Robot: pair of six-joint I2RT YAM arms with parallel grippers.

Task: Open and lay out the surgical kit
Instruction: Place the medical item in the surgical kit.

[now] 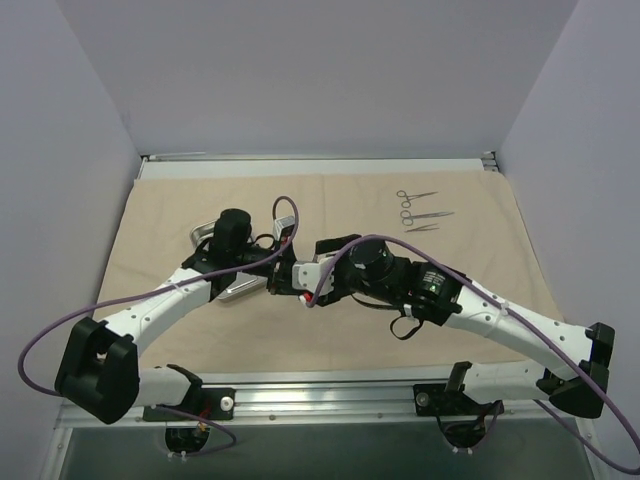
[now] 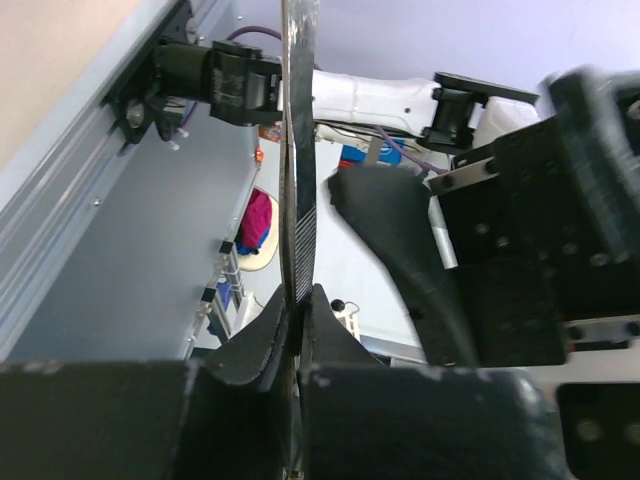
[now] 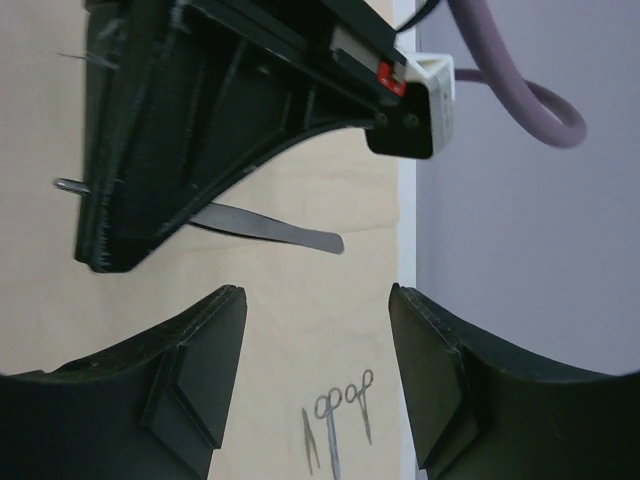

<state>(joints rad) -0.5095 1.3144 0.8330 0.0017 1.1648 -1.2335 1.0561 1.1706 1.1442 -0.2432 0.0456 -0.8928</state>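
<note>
Passing the tweezers (image 2: 298, 180) from one arm to the other looks to be the step in hand. Your left end effector (image 2: 300, 325) is clenched on them, gripping one end so the long free end sticks out between the two arms. Your right end effector (image 3: 315, 340) is released, with its fingers wide apart and facing that free end but not touching it.

Bring the right fingers around the free end, well away from the left fingertips, so that the flat sides meet the pads; close firmly, and only then loosen the left, since a thin, slick tool like this would probably swivel or drop from a light pinch.

The cloth (image 1: 480, 260) lies spread flat over the tabletop. Three instruments (image 1: 415, 210) are already lined up on it at the far right. The steel tray (image 1: 200, 232) sits on the cloth near the left arm, mostly hidden beneath it.

Once you hold the tweezers, lay them just beside that row and parallel to it, without touching the others; lower them fully onto the cloth before you let go.
</note>
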